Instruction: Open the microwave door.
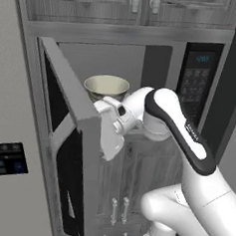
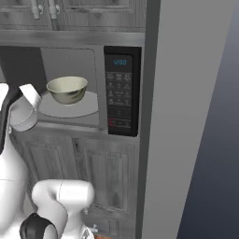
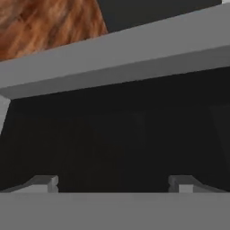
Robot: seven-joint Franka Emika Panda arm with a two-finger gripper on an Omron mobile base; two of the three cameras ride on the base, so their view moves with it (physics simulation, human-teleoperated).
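End effector (image 3: 112, 184) (fingers apart) facing microwave door (image 1: 71, 136), swung open.

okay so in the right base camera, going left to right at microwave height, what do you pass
The robot's white hand at the left edge → the cream bowl on the turntable plate in the open microwave → the dark keypad panel with its blue display → the tall grey side wall.
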